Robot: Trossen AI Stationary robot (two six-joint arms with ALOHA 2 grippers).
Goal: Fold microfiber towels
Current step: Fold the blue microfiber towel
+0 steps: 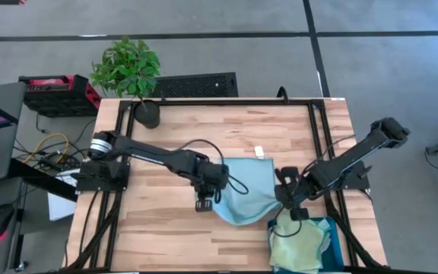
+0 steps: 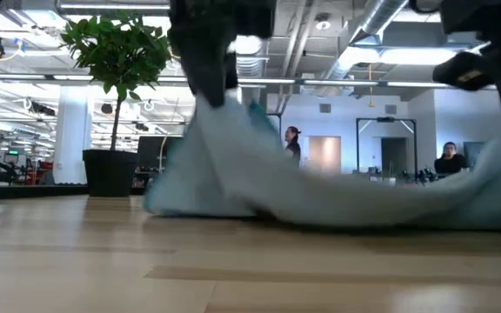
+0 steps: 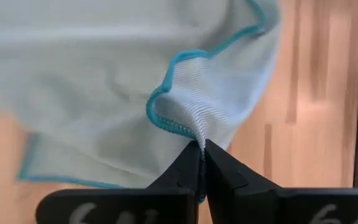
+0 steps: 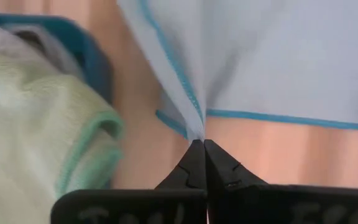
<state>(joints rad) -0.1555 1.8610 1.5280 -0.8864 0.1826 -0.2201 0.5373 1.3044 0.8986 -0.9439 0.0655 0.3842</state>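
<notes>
Light blue towel [image 1: 248, 190] lies mid-worktop [image 1: 166, 137], partly lifted, both arms on it. Left gripper [image 1: 207, 199] at the towel's left edge, fingers closed on a pinch of teal-trimmed hem; the left wrist view shows the cloth [image 3: 166, 93] bunching up right at the tips. Right gripper [image 1: 291, 199] at the towel's right edge near the bin, also clamped on the hem, the fabric [image 4: 278, 56] fanning away from the fingertips. Low view: the towel [image 2: 259, 183] peaks up under one gripper and sags to the wood in between.

Pale green towel [image 1: 299, 242] sits heaped in the teal bin [image 1: 333, 228] at the near right corner; a grey one may be under it, hard to tell. Potted plant [image 1: 131, 72] at the far left corner, clear of the work.

Step, as I read it: both corners grabbed, fold of the blue towel starting. Next likely needs both grippers lifting together and carrying the held edge over to the opposite edge, keeping tension even so the cloth doesn't bunch.
</notes>
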